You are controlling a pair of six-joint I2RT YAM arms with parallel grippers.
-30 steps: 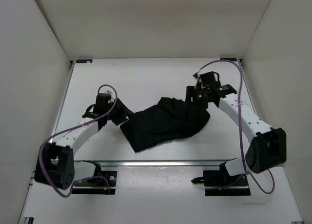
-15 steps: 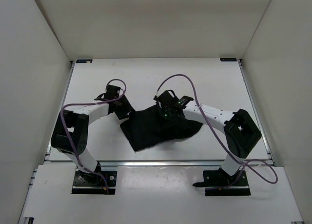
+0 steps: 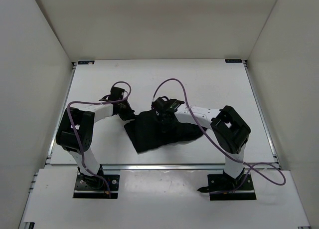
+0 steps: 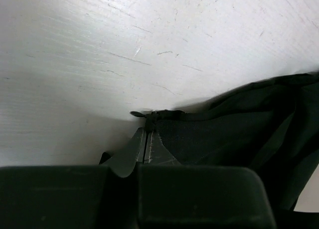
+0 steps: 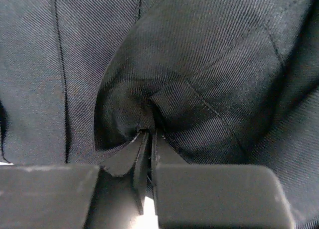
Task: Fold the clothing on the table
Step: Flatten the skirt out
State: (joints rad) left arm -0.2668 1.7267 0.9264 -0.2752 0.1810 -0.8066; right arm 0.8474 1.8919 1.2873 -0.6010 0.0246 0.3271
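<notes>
Left claw (image 4: 146, 138) pinches the black garment (image 3: 160, 131) at its far-left corner; right claw (image 5: 148, 139) is clamped on a mid-garment fold, on the white bench (image 3: 94, 84).

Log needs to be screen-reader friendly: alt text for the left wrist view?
The left gripper is shut on a corner of the black clothing, low in the frame. The clothing spreads to the right, and the scuffed white table fills the rest.

Bright even light, sharp wrist close-ups
</notes>
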